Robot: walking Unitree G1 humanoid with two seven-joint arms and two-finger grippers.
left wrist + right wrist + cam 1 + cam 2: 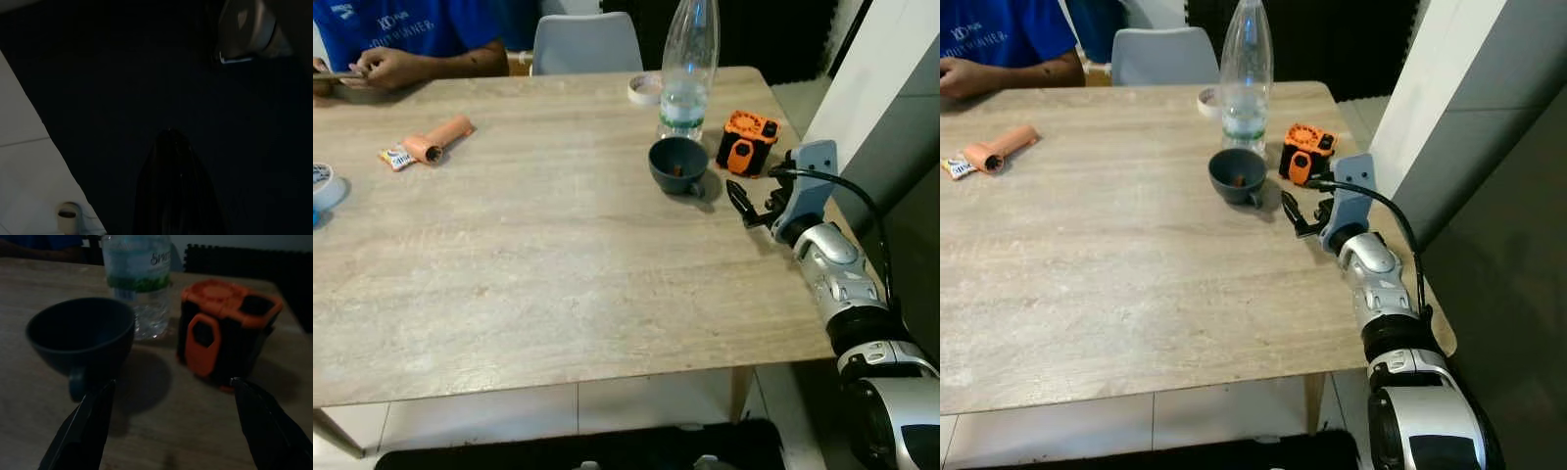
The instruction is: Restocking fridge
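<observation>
1. The water bottle [686, 69] is standing upright at the table's [538, 284] far right, just behind the dark cup [677, 164] and left of the orange-black gadget [747, 143].
2. The right pincer [741, 206] is hovering spread, near the cup.
3. It should be reaching past the cup, closing on the bottle's lower body.
4. The left pincer [171, 186] is hanging idle; cannot tell its state.

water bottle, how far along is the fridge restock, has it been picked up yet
Nothing looks done: the water bottle stands upright on the table, behind the dark cup and beside the orange and black gadget. In hand: the right gripper is open and empty, low over the table just short of the cup and gadget. Left: grasping the bottle and carrying it to a fridge.
</observation>
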